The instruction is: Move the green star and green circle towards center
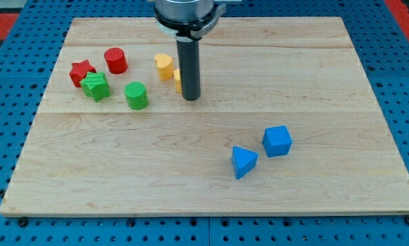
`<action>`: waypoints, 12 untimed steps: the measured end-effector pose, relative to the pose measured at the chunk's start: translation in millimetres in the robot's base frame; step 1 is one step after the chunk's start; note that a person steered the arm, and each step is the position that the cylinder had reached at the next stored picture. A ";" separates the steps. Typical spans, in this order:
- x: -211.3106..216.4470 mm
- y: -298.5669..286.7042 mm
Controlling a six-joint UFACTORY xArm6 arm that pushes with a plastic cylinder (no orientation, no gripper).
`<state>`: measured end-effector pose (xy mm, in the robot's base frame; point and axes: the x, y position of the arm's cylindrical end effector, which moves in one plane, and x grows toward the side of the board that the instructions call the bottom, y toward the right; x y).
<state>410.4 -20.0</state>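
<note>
We are looking at a wooden board (211, 198) with little blocks on it; our job is just getting going, as far as we can tell, because the green star (96, 87) and the green circle (137, 96) are both sitting far over on the view's left, not in the middle; the star is touching a red star (81, 71), and a red circle (115, 60) is standing just above them; the green circle is sitting just beside the green star, on its right; my tip (191, 98) is resting on the board to the right of the green circle, apart from it, and a yellow heart (164, 67) and another yellow block (178, 80), half hidden, are right by the rod; we are holding nothing, since the rod has no hand to open or close; a blue cube (278, 141) and a blue triangle (243, 162) are sitting low on the right; both green blocks are waiting to be pushed right, so we are thinking the tip needs to get round to their left side first.
</note>
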 end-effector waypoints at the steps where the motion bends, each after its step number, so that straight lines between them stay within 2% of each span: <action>1: 46.5 -2.1; 2: 89.1 -37.7; 3: 110.4 -74.6; 4: 104.3 -118.6; 6: 37.9 -237.8; 9: 30.2 -246.4; 10: 11.8 -247.6; 11: 10.8 -240.5; 12: -18.0 -247.8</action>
<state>392.4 -267.8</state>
